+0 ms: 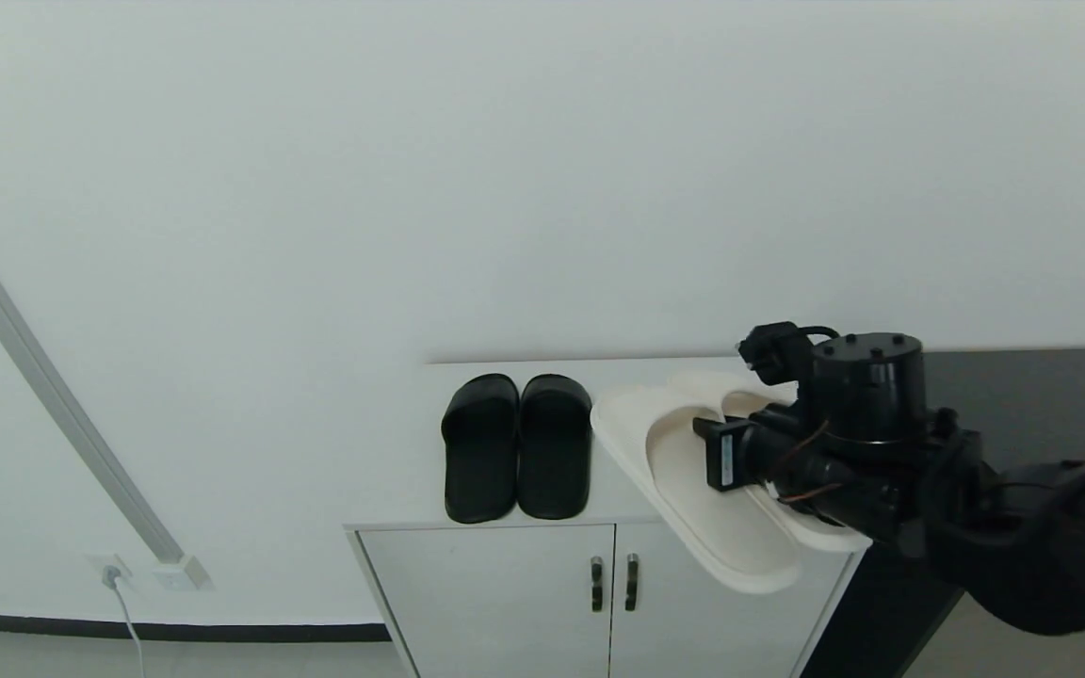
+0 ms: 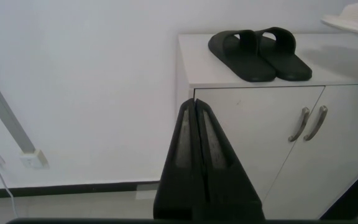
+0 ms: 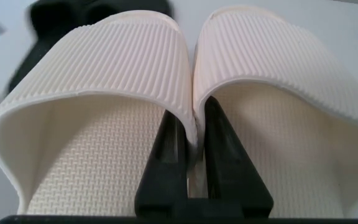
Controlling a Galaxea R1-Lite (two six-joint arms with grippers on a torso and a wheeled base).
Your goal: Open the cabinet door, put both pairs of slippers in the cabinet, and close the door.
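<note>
My right gripper [image 3: 192,118] pinched the adjoining straps of the cream slippers [image 1: 693,471], one finger inside each, with the pair tilted over the cabinet [image 1: 486,593] top's front edge. The black slippers [image 1: 516,447] lay flat beside them. My left gripper [image 2: 195,109], fingers pressed together and empty, faced the closed doors.

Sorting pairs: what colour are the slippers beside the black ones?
Cream slippers, best in right wrist view.
</note>
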